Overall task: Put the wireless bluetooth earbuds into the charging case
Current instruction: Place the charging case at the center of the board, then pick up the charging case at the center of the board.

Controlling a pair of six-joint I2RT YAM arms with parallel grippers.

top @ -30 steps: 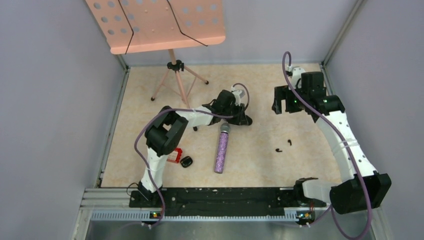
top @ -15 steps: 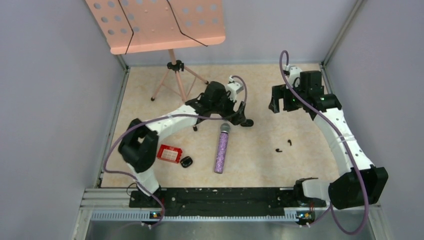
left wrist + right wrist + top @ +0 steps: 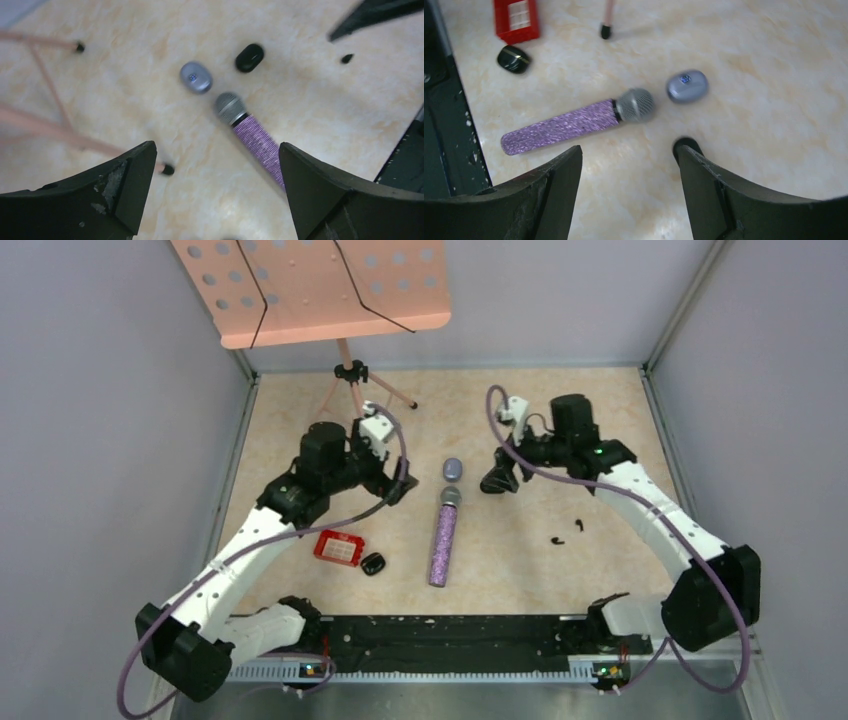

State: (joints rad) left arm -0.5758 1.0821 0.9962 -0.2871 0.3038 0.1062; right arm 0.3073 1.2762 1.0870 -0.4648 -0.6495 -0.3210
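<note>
While both are hovering with jaws spread wide and nothing between them, the left gripper [image 3: 217, 150] is hanging over bare table [image 3: 600, 440] left of the microphone [image 3: 443, 535]. The right gripper [image 3: 629, 152] is hanging well above a shut black case [image 3: 249, 57], near the shut lilac case [image 3: 452, 468]. Two black earbuds [image 3: 557, 539] are lying loose on open surface to the right, well apart from every case, while another black case [image 3: 373, 563] and a red box [image 3: 338, 548] are lying near the front rail [image 3: 440, 630], with a music stand [image 3: 345, 370] standing back left
</note>
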